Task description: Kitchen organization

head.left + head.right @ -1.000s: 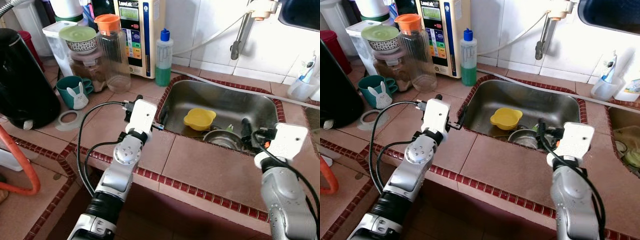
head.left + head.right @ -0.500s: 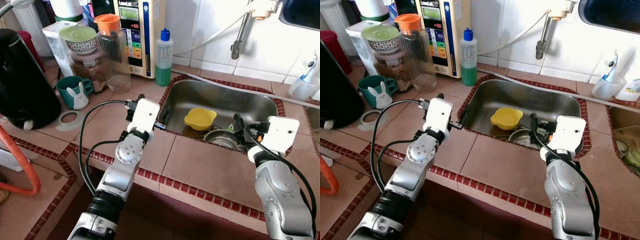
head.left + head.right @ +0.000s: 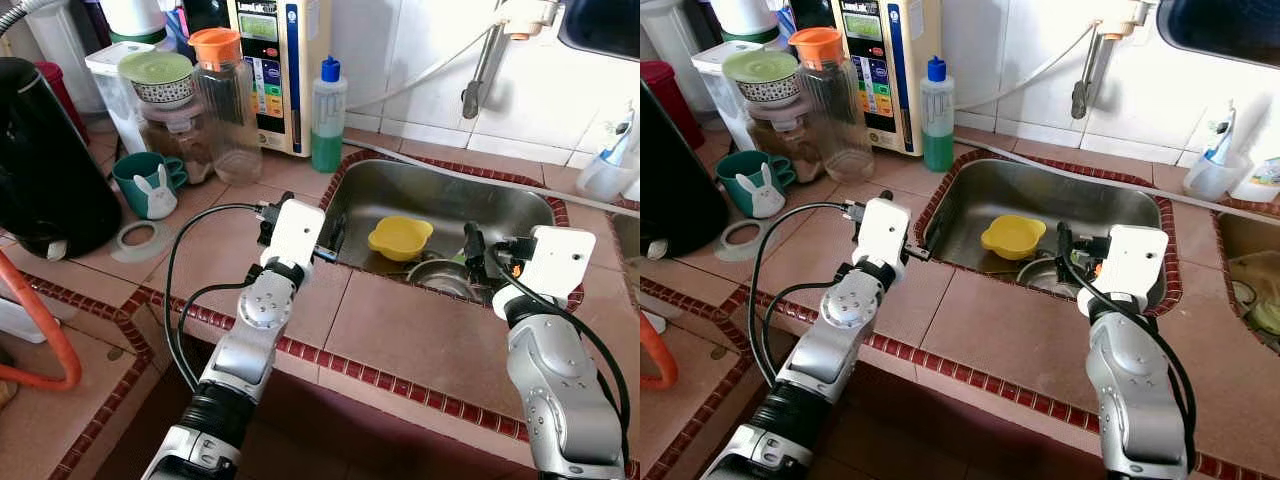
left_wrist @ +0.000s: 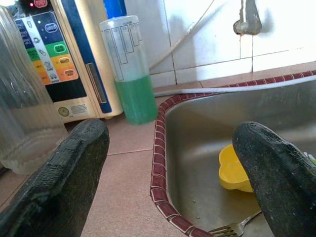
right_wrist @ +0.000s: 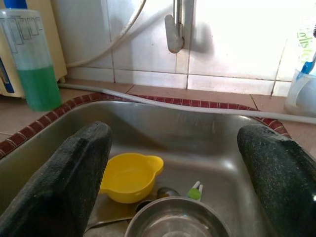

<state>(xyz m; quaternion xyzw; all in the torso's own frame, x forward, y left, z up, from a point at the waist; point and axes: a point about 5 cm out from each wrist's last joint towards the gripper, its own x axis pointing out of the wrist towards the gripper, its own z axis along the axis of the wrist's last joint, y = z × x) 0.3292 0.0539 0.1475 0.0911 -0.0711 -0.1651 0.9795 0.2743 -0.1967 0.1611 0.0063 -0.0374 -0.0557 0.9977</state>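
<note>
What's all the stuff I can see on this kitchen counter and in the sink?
Bowl: one, yellow, in the sink.
Metal bowl: one, steel, in the sink beside the yellow one.
Fork: one, silver, on the sink floor.
Soap bottle: one, green liquid, blue cap, by the sink's back corner.
Jar: one, clear, orange lid, on the counter.
Mug: one, teal, rabbit picture, on the counter.
Kettle: one, black, counter's far left.
Left gripper: open, at the sink's left rim.
Right gripper: open, over the sink.

Black kettle (image 3: 45, 160) beside rabbit mug (image 3: 148, 184)
</note>
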